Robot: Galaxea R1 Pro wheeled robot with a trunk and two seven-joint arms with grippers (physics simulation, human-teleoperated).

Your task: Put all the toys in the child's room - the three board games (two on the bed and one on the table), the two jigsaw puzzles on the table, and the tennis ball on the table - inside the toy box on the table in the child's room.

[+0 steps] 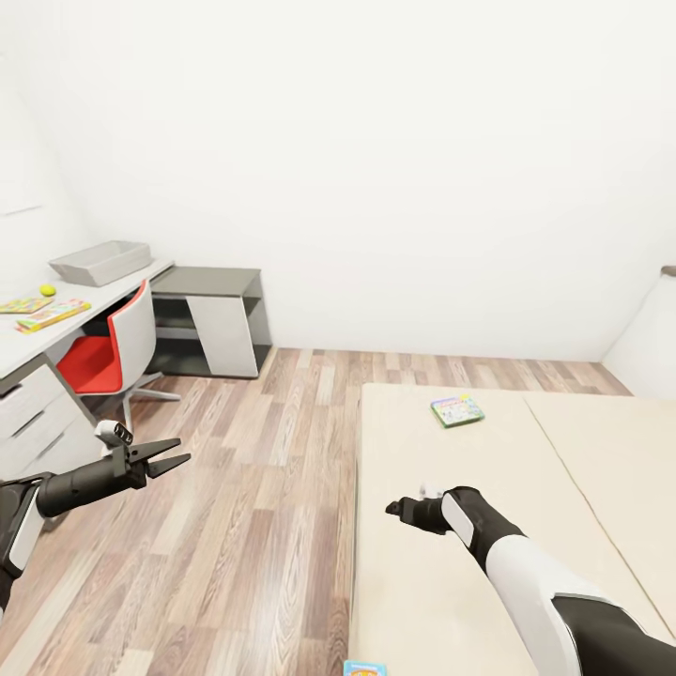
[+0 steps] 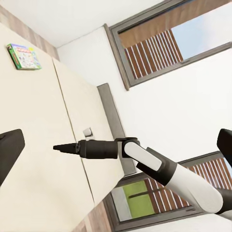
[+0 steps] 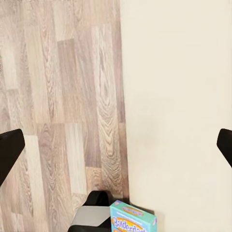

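Right gripper hangs over the bed, jaws apart, holding nothing. Left gripper is over the floor beside the bed, fingers spread, empty. Green-bordered board game lies on the bed beyond the right gripper; blue board game sits at the bed's near edge. Risk: a flat box on soft mattress may slide off the edge if nudged

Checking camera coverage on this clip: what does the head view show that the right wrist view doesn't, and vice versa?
Head view: toy box and tennis ball on the table, green-bordered board game on the bed, open left end effector. Right wrist view: lettering on the blue board game. Both: bed, wood floor, blue board game.
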